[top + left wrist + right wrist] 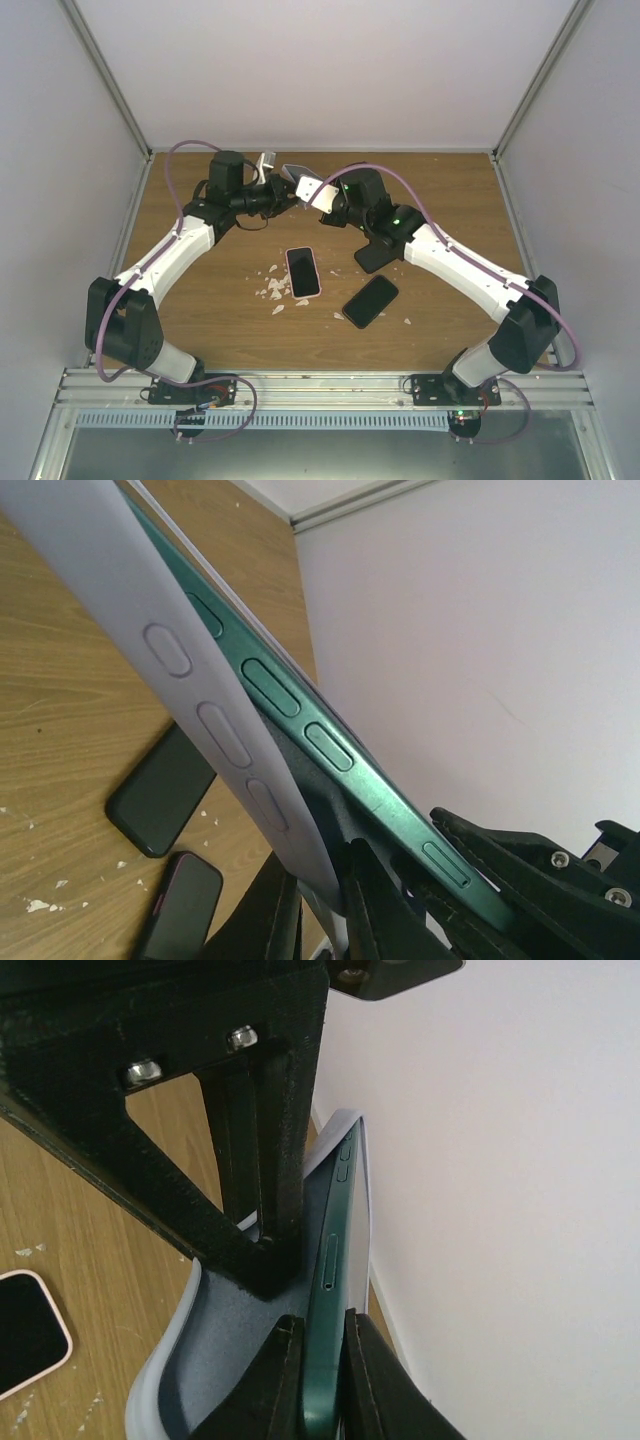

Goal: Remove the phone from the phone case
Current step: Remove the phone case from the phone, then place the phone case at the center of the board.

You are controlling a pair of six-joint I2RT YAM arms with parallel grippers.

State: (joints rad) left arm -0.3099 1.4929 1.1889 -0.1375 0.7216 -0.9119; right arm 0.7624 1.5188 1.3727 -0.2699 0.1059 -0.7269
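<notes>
Two clenched tools meet above the counter's far end: your left tool pinches the pale phone case, your right tool the green phone, whose button edge stands free of it.

Phone partly in case, above table

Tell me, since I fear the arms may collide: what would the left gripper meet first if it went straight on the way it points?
Shut on the pale case, the left gripper would most likely meet the right gripper first, which pinches the green phone just ahead; exact depth is unclear.
</notes>
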